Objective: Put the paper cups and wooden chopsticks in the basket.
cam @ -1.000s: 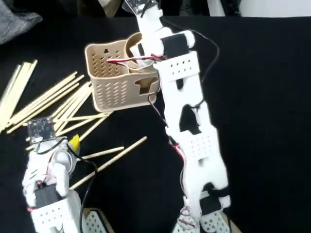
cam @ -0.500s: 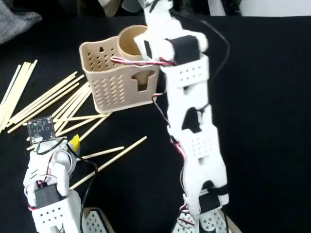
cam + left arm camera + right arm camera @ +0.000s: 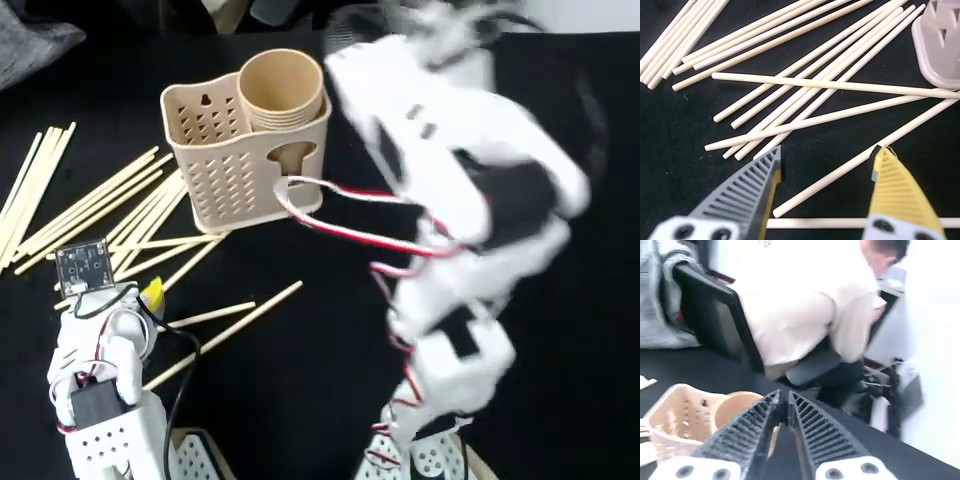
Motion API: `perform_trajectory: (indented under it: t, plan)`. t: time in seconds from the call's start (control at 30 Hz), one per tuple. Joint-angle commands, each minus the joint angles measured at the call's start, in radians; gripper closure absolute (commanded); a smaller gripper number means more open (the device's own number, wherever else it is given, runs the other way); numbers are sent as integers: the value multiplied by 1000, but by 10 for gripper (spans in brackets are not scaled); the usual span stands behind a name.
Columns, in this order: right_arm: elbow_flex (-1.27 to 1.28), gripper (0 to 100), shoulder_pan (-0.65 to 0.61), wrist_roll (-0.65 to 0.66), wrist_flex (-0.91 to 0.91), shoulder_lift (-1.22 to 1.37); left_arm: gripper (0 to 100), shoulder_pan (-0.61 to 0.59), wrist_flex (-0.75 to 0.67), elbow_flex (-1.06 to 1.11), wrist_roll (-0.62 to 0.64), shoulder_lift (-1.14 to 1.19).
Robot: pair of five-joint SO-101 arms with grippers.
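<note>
A beige perforated basket [image 3: 235, 160] stands at the table's back, and a stack of brown paper cups [image 3: 283, 92] sits upright in its right compartment. Several wooden chopsticks [image 3: 130, 215] lie scattered on the black table to the basket's left and front. My left gripper [image 3: 827, 150] hangs open just above the chopsticks [image 3: 805, 95], holding nothing. The left arm [image 3: 100, 370] is at the front left. My right gripper [image 3: 788, 396] is shut and empty, raised above and apart from the basket [image 3: 675, 415] and cups [image 3: 737, 407]. The right arm [image 3: 470, 200] is blurred at the right.
More chopsticks [image 3: 30, 190] lie in a bundle at the far left edge. A corner of the basket's base [image 3: 940, 50] is close to the left gripper. A grey cloth [image 3: 35, 40] lies at the back left corner.
The right arm has pulled up and away from the basket toward the right, leaving the paper cups inside. The basket shifted slightly left. The left arm has not moved.
</note>
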Motion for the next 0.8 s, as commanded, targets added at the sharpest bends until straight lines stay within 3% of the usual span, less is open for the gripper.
perform_trajectory:
  t: [0.0,0.2,0.33,0.47,0.57,0.77]
  plan:
    - [380,987,92,52,34,-260,712,-25,-14,-15,3,-5]
    - [1116,987,229,196,-23,-676,712,-107,35,-232,68,-3]
    - [1610,987,368,204,-149,-808,712,-70,140,-518,91,6]
    - [2118,987,416,201,-493,-831,712,18,180,-769,95,89]
    - [2420,987,414,198,-790,-835,709,54,183,-938,132,311]
    - [2726,987,419,101,-1255,-832,709,179,201,-1345,193,864]
